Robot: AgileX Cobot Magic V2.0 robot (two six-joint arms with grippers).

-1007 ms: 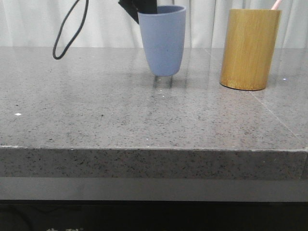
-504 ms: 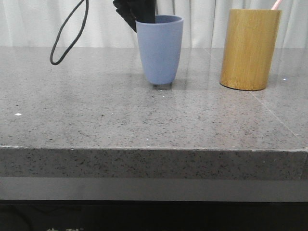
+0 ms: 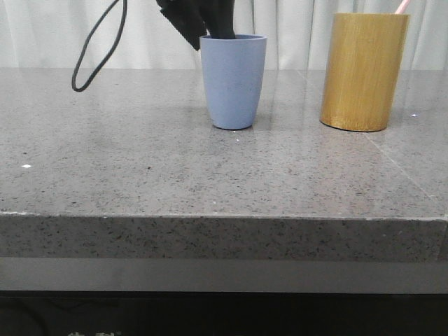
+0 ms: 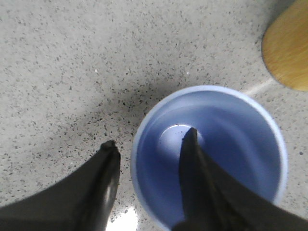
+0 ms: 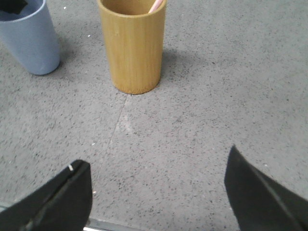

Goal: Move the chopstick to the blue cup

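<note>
The blue cup [image 3: 233,80] stands upright on the grey stone table, near the back middle. My left gripper [image 3: 203,28] comes down over its rim; in the left wrist view it [image 4: 150,139] is open, one finger inside the blue cup [image 4: 240,144] and the other outside, with a gap to the wall. The chopstick [image 3: 401,6] shows as a pink tip above the bamboo cylinder [image 3: 362,70] at the back right. My right gripper [image 5: 159,168] is open over bare table, nearer the front than the bamboo cylinder [image 5: 132,45], the chopstick [image 5: 155,6] and the blue cup [image 5: 31,41].
A black cable [image 3: 98,56] loops down from the left arm, left of the cup. The table's front edge [image 3: 224,217] runs across the front view. About a cup's width separates cup and cylinder.
A second ago the blue cup hung tilted above the table in the left gripper. It came down and now stands upright on the surface.
</note>
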